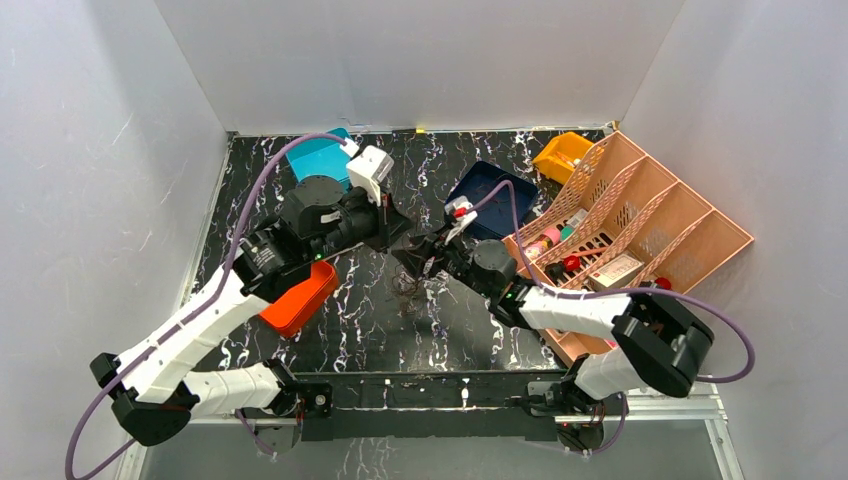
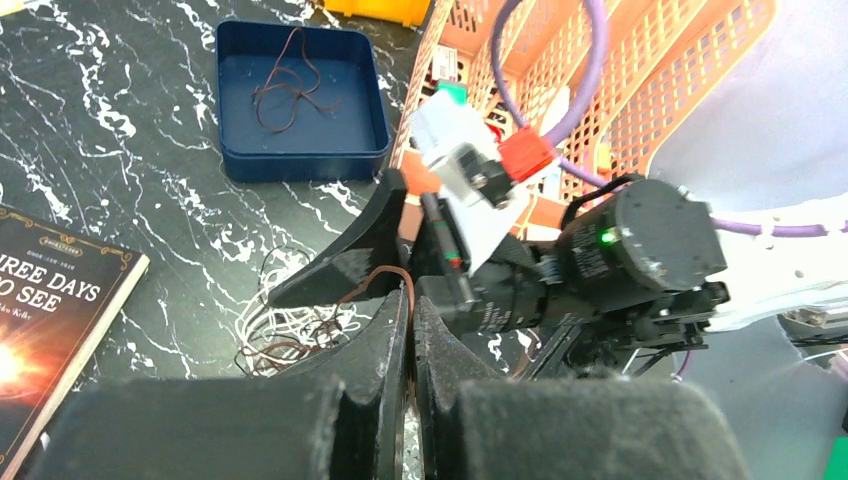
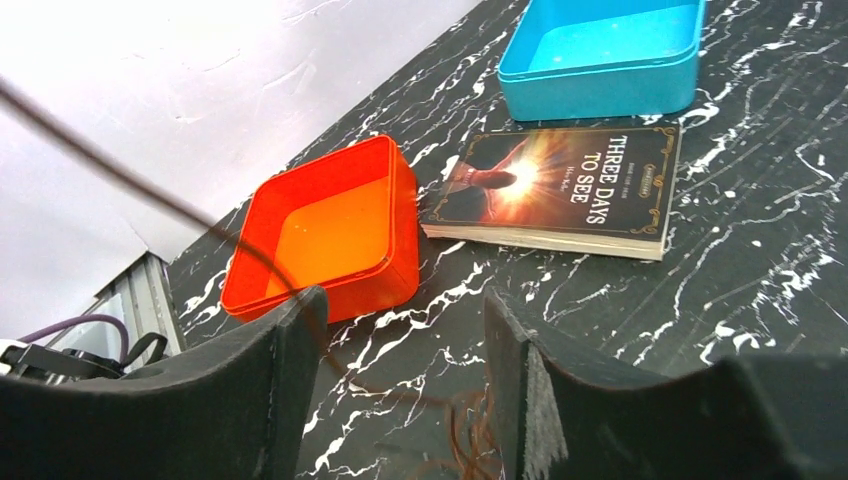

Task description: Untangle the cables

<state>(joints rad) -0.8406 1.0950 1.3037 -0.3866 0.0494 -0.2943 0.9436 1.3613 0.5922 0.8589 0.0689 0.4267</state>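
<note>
The cables (image 2: 285,325) lie as a small tangle of whitish, dark brown and black wire on the black marble table; in the top view the tangle (image 1: 408,292) sits mid-table under both grippers. My left gripper (image 2: 411,305) is shut on a brown cable (image 2: 385,274) that arches up from the tangle; from above, the left gripper (image 1: 396,236) is just above-left of the heap. My right gripper (image 3: 400,360) stands open over the brown strands (image 3: 470,430), one taut strand running past its left finger (image 3: 285,350). From above, the right gripper (image 1: 426,262) faces the left one closely.
A navy tray (image 2: 232,150) holds one loose brown cable (image 2: 285,95). An orange tray (image 3: 330,230), a book (image 3: 560,190) and a light blue tray (image 3: 600,60) lie on the left. A peach organiser (image 1: 650,220) and yellow bin (image 1: 560,152) stand at the right.
</note>
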